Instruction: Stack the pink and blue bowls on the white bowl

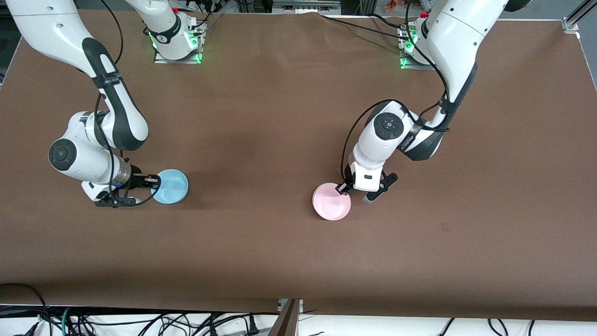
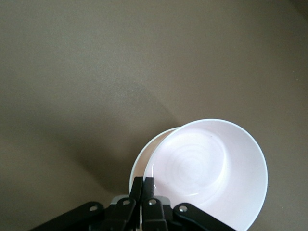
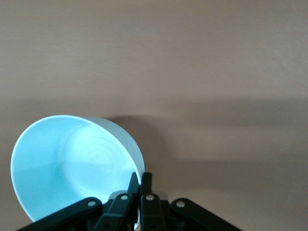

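Pink bowl [image 1: 331, 204] pinched by left gripper [image 1: 343, 187].

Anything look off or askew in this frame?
Nothing spilled or damaged. The pink bowl sits tilted over a white rim beneath it, pinched by the left gripper. The right gripper is shut on the blue bowl.
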{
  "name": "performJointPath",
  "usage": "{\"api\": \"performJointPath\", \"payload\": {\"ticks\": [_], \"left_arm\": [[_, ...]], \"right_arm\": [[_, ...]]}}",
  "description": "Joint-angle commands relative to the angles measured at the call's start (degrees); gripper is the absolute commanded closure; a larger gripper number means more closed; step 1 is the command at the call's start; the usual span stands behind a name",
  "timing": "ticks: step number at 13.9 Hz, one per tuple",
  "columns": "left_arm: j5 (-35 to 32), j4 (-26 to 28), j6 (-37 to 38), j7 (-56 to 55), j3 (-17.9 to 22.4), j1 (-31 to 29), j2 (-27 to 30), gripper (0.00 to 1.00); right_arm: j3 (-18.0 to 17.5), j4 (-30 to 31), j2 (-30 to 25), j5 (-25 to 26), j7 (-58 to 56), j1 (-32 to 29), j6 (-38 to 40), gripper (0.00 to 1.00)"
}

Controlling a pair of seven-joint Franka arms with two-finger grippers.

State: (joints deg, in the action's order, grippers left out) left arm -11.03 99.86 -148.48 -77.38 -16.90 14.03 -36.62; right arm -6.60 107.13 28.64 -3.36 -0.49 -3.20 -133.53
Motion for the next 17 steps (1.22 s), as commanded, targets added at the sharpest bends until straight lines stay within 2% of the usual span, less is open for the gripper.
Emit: {"api": "performJointPath", "payload": {"ticks": [1, 3, 7, 8, 9, 11, 14, 17], "left_arm": [[-1.7, -1.4, -0.4, -1.5, 0.6, 0.6, -1.3, 1.00], [-2.7, -1.4, -1.1, -1.5, 0.6, 0.6, -1.9, 1.00], [-2.9, -1.4, -1.1, -1.6, 0.6, 0.6, -2.1, 1.00], [-2.9, -1.4, -1.1, -1.6, 0.6, 0.6, -2.2, 0.89], [-2.9, -1.4, -1.1, -1.6, 0.6, 0.6, -2.3, 0.71], [-3.5, -1.5, -1.1, -1.6, 0.7, 0.6, -2.2, 0.59], [-3.6, -3.1, -1.0, -2.0, 0.7, 0.4, -1.7, 0.57], [-3.7, -4.9, 0.9, -1.9, 0.7, -0.7, 0.7, 0.59]], "right_arm": [[-2.5, -1.1, -1.4, -0.7, -0.1, -0.4, 2.8, 1.00], [-4.6, -1.6, -1.9, -0.7, 0.7, -0.3, 3.6, 1.00], [-8.2, -2.4, -2.2, -0.7, 9.3, -0.3, 3.7, 1.00], [-9.0, -2.5, -2.2, -0.7, 10.8, -0.2, 3.7, 1.00], [-9.5, -2.5, -2.2, -0.6, 11.8, -0.2, 3.6, 1.00], [-10.6, -2.5, -2.1, -0.6, 12.8, -0.1, 3.5, 1.00], [-12.7, -3.4, -1.9, -0.6, 13.3, 0.1, 3.5, 1.00], [-13.0, -5.0, -1.4, -0.6, 18.3, 2.2, 3.3, 1.00]]}}
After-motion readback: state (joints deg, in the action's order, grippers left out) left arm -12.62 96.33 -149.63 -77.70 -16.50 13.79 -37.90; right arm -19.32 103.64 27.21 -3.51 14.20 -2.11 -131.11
